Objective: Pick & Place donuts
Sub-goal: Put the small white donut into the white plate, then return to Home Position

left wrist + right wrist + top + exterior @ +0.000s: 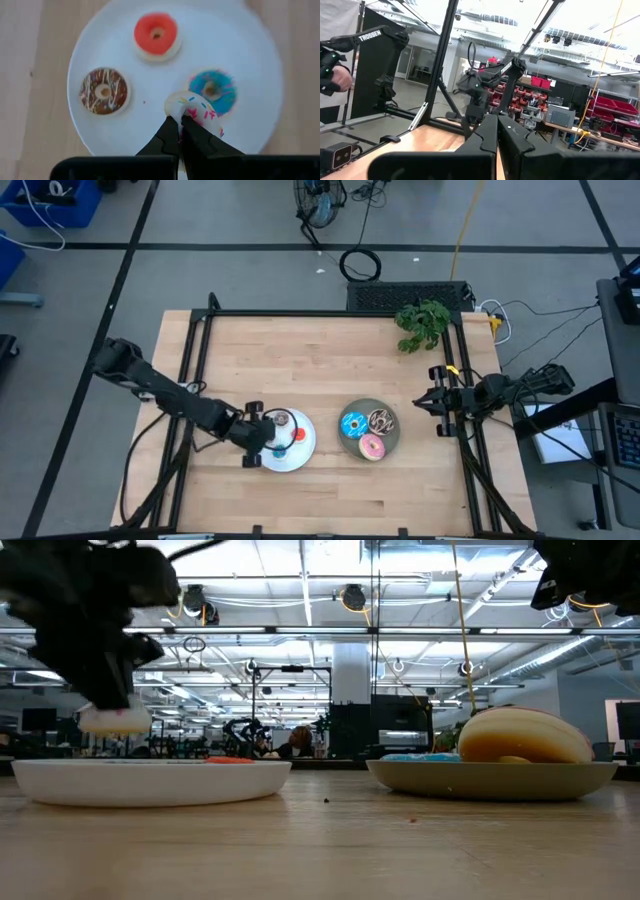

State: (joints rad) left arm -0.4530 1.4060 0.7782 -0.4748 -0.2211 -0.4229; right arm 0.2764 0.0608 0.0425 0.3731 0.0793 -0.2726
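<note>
A white plate (90, 30) holds three tiny donuts lying flat: red (156, 34), brown (103, 90) and blue (216, 89). My left gripper (179, 120) hangs over the plate's near-left part (268, 442), shut on a tiny white sprinkled donut (196, 109), which the low view shows a little above the plate (150, 780). A grey plate (392, 442) to the right carries three larger donuts: blue (352, 423), dark brown (381, 419) and pink (371, 446). My right gripper (420, 406) waits shut by the table's right edge. My left gripper pinches the white donut's rim (175, 106) between its two fingertips, at the side nearest the arm. The fingers slant down from the table's left. The donut (115, 720) sits roughly level below the fingers, clear of the white plate.
A green plant sprig (422, 322) lies at the far right corner. A black frame (300, 313) runs round the table's edges. Bare wood stretches across the far half and along the near edge.
</note>
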